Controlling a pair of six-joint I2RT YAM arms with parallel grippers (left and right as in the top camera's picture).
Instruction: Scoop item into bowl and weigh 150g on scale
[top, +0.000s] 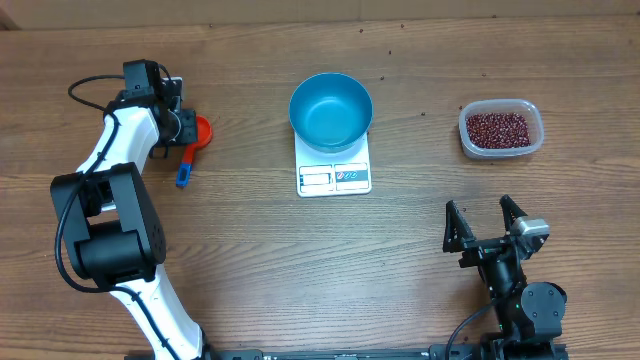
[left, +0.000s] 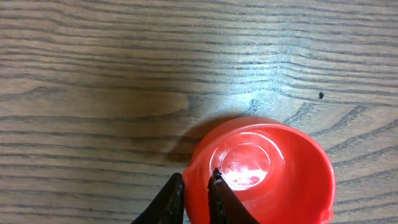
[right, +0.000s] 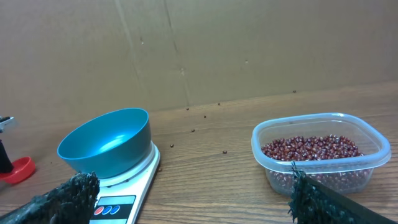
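The blue bowl (top: 331, 110) (right: 107, 143) sits empty on the white scale (top: 334, 177) (right: 124, 199) at the table's middle. The red-brown beans (top: 499, 129) (right: 311, 148) fill a clear tub at the right. A red scoop (top: 203, 130) (left: 273, 180) with a blue handle lies at the left. My left gripper (top: 180, 122) (left: 197, 186) is over it, one finger inside the cup and one outside, not yet closed on the red rim. Near the front edge, my right gripper (top: 485, 225) (right: 193, 199) stands wide open with nothing between its fingers, facing the scale and the tub.
The clear plastic tub (top: 533, 112) (right: 373, 140) holds the beans. A few stray beans lie on the wood behind the scale. A cardboard wall rises at the table's back edge in the right wrist view.
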